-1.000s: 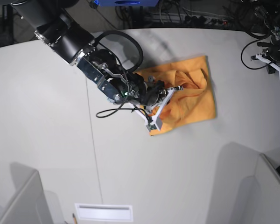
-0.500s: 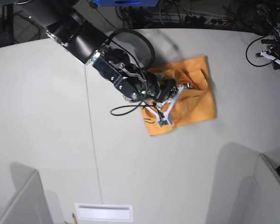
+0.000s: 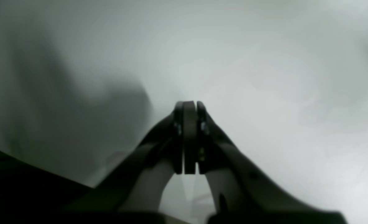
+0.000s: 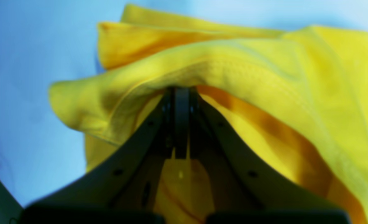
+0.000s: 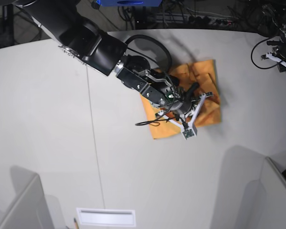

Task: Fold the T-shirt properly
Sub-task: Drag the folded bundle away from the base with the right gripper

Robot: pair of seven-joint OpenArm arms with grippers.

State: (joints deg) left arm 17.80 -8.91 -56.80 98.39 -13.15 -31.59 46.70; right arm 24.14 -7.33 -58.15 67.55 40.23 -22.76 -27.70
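Pinching a T-shirt [image 4: 264, 93] fold, right hand [image 4: 181, 93] closed.

The right arm [image 5: 100, 45] reaches across the pale surface [image 5: 47, 143] over the orange T-shirt [image 5: 207, 112], its white-framed gripper [image 5: 206, 94] above the shirt's bunched middle.

T-shirt [image 5: 207, 112] plain orange in base view, bright yellow in right wrist view [image 4: 264, 77], thin dark mark at edge. Table [image 5: 47, 124] pale grey-white. Right arm [image 5: 86, 40] black; gripper [image 5: 200, 102] frame white. Cables [image 5: 148, 47] black.
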